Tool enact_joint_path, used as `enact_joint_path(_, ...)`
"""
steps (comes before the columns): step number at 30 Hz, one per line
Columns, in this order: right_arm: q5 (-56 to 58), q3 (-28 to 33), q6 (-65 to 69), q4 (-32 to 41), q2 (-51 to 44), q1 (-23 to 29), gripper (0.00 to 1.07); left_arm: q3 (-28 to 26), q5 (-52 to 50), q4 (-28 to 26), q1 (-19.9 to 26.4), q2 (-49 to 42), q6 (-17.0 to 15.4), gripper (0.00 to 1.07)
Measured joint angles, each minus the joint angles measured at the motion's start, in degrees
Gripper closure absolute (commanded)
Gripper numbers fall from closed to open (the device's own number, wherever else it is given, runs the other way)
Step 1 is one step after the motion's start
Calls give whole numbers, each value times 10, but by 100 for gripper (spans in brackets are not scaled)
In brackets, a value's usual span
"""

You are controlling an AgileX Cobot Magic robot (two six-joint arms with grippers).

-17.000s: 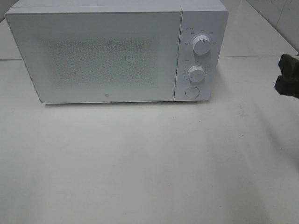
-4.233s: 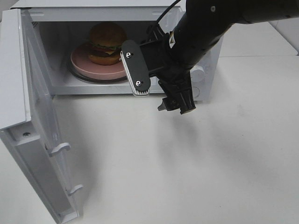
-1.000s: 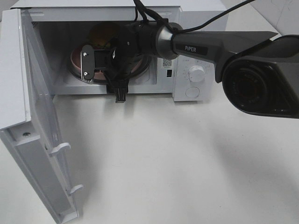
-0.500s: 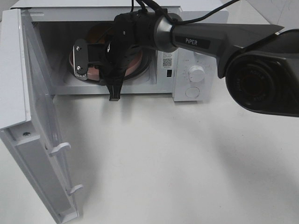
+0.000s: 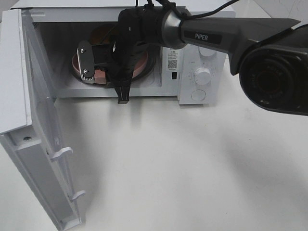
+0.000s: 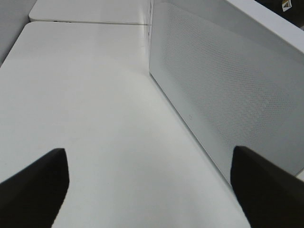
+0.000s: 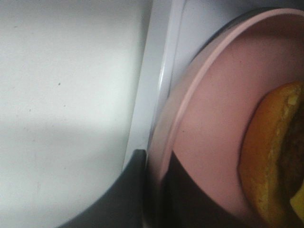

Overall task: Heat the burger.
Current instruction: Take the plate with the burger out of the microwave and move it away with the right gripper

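On the white table (image 5: 192, 168), inside the open microwave (image 5: 43, 57), the right gripper (image 7: 152, 190) clamps the pink plate (image 7: 213, 118) carrying the burger (image 7: 275, 152), while the left gripper (image 6: 147, 185) stands apart.

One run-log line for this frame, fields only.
microwave door: open | right gripper: shut on pink plate rim | burger: on plate, inside | left gripper: open, idle

Matt white table (image 5: 192, 168), smooth. Microwave (image 5: 202, 57) glossy white plastic; door (image 6: 228, 85) finely dotted mesh print. Pink plate (image 7: 213, 128) smooth, satin sheen. Burger (image 7: 270, 152) bun golden, slightly porous. Right gripper (image 5: 103, 72) matt black plastic.
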Motion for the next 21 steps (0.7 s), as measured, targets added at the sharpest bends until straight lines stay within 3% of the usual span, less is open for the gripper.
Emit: enact_joint_path(21, -92, 195, -34, -42, -105, 15, 107, 0, 0, 0, 0, 0, 0, 22)
